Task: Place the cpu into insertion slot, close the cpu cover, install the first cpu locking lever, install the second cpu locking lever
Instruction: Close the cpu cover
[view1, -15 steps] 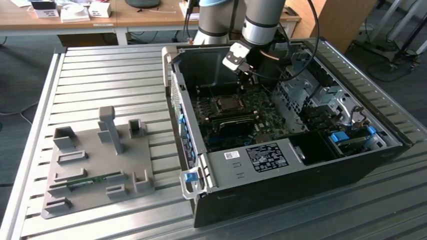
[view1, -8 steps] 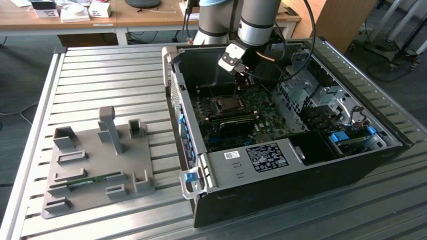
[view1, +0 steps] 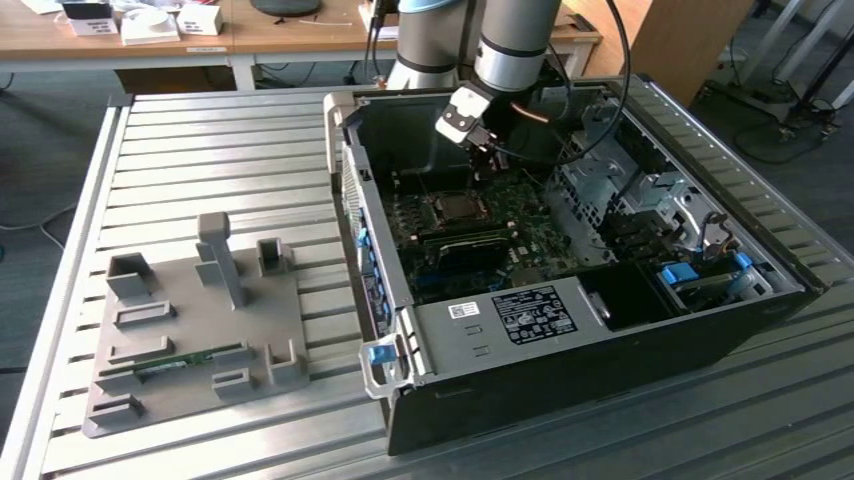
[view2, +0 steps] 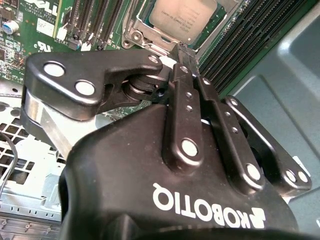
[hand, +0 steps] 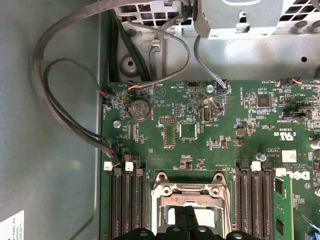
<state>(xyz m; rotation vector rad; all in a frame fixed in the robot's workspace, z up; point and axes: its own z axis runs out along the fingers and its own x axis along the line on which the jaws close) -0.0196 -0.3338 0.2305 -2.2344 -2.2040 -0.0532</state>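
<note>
Pointing gripper (view2: 183, 50) down at slot (hand: 192, 192) rim, fingers together, nothing btwn them. Cpu (view2: 182, 19) flat in slot, pale face up, mem slots (hand: 127, 200) either side, on green board (hand: 200, 130) inside PC case (view1: 587, 370).

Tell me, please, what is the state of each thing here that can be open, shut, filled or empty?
Computer case: open, lying on its side, side panel off.
Socket: filled.
Chip: seated in the socket, pale face up.
Socket cover: looks lowered over the chip.
Gripper: fingers shut, tips at the socket's edge.
</note>
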